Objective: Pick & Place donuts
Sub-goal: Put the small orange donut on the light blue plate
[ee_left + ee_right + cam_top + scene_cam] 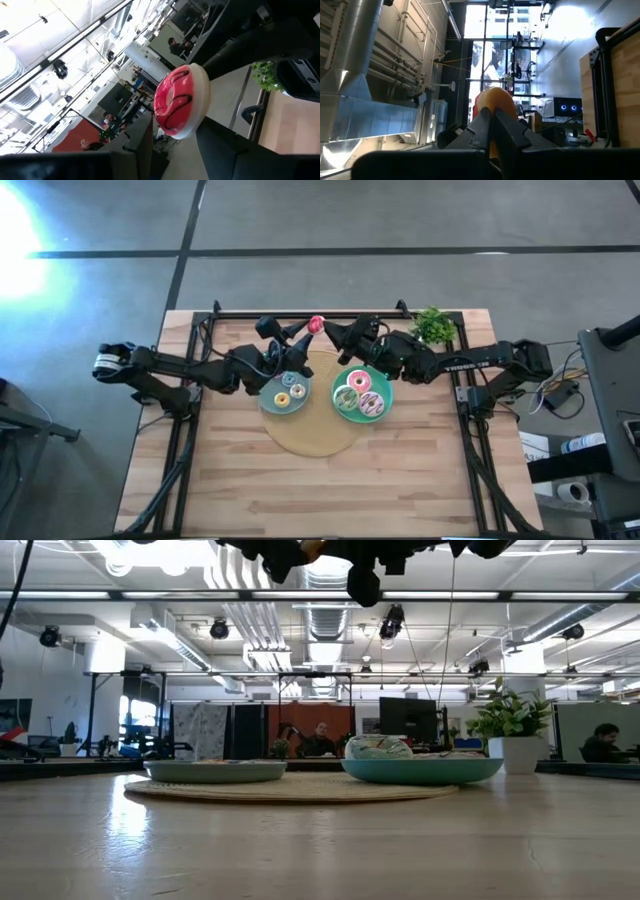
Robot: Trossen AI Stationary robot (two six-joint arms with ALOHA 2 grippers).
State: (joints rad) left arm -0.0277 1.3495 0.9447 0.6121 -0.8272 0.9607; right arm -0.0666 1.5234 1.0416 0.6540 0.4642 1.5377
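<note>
My left gripper (305, 332) is up in the air over the table's far middle, closing on a red-pink iced donut (316, 325) with dark stripes and a cream base (177, 100). My right gripper (335, 333) hangs right beside it, fingers shut (492, 117), with an orange-red round shape (492, 100) just beyond its tips. Below, a grey-blue plate (268, 402) carries small donuts (281, 399). A teal plate (340, 406) holds pink, green and lilac ones (358, 380). Both plates rest on a round wooden mat (310, 438). My left gripper does not yet pinch the red-pink donut by its outer rim (197, 127) between the two fingers (220, 145). The donut is lifted clear, high above the plates, standing on edge. My right gripper's shut tips touch the same donut; whether they hold it I cannot tell.
A small green plant (432, 325) in a white pot (518, 753) stands at the far right corner. Black frame rails (300, 313) run along the far and side edges. Bare wooden table (320, 490) lies toward the near edge. People sit in the room beyond.
</note>
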